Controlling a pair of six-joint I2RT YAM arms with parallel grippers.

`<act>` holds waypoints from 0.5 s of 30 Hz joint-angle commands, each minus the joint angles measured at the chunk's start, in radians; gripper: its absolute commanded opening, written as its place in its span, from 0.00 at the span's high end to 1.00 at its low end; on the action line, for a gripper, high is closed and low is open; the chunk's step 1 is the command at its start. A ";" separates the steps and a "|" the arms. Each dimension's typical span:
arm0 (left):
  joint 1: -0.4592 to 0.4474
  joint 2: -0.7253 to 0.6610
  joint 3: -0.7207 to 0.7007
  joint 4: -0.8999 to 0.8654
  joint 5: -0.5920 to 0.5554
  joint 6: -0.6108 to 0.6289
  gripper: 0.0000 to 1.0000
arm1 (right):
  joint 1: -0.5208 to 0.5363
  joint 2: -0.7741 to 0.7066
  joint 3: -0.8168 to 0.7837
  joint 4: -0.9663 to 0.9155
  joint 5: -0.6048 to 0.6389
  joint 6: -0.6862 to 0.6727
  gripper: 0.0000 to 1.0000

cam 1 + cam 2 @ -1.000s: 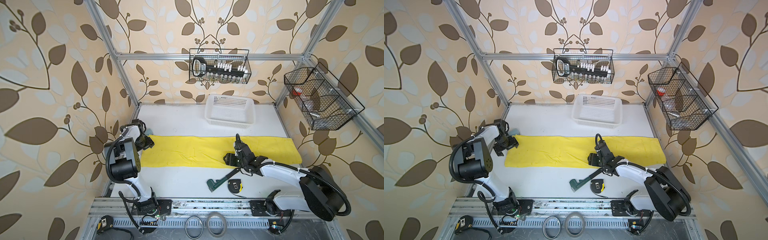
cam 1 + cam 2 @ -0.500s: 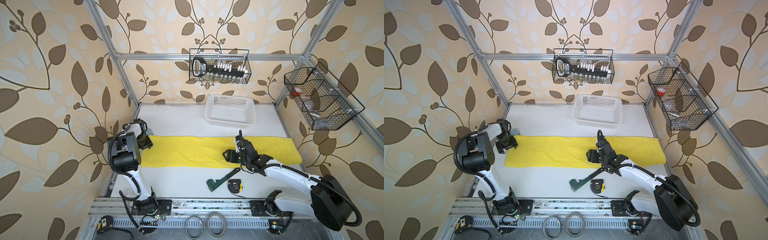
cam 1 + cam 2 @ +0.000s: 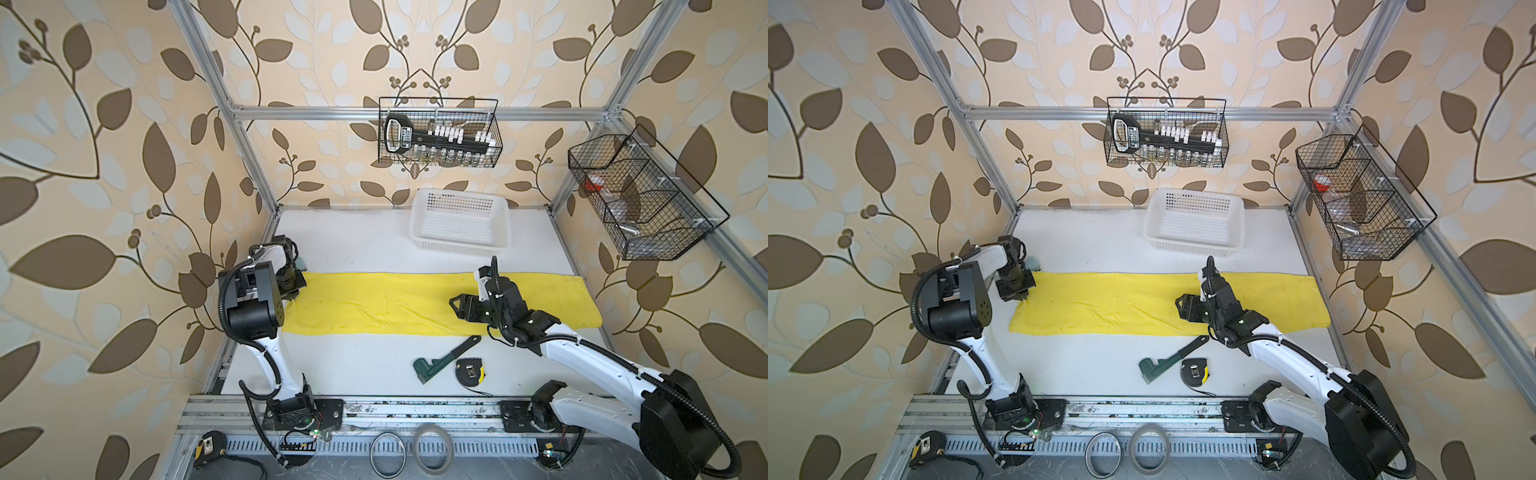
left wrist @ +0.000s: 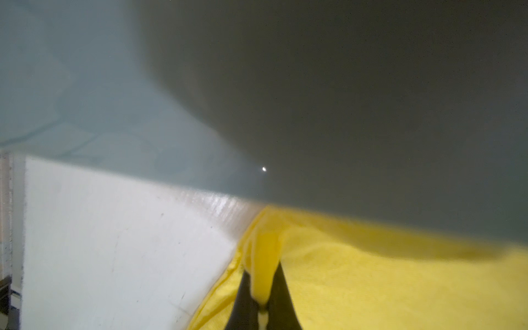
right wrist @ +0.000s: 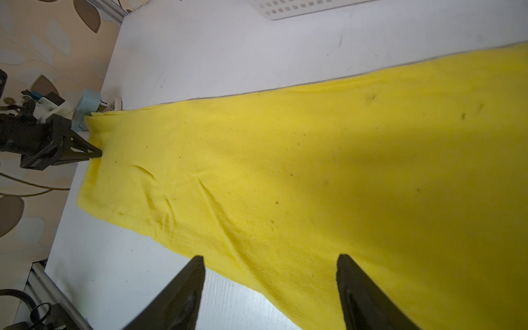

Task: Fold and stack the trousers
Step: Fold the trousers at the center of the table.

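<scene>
Top views both showed, nearest the front rail, a green wrench (image 3: 446, 359) and a tape measure (image 3: 469, 371) lying on the white table (image 3: 353, 365), just clear of the cloth and seemingly no part of the job. Behind them the yellow trousers (image 3: 374, 303) lay flat in one long band across the middle of the table, side to side, with a few shallow creases. The right pincer (image 5: 270, 258) stood with its fingers wide apart above the band, about midway along, gripping nothing. It had risen and hovered clear of the cloth. At the band's left end the left pincer (image 4: 261, 303) was closed tight on a ridge of yellow cloth, which the left wrist view showed squeezed up between its tips. That was probably so that end could be lifted over toward the other. Farthest back, by the wall, the white basket (image 3: 459, 248) stood empty, well apart from the trousers.
</scene>
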 commanded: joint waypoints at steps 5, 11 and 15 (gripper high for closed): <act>0.010 -0.119 0.011 -0.164 -0.173 -0.083 1.00 | -0.009 -0.030 0.022 -0.045 -0.037 -0.029 0.27; 0.020 -0.206 0.066 -0.246 -0.246 -0.130 1.00 | -0.017 -0.024 0.035 -0.054 -0.051 -0.036 0.26; 0.029 -0.253 0.124 -0.291 -0.296 -0.140 1.00 | -0.021 -0.020 0.044 -0.061 -0.051 -0.044 0.25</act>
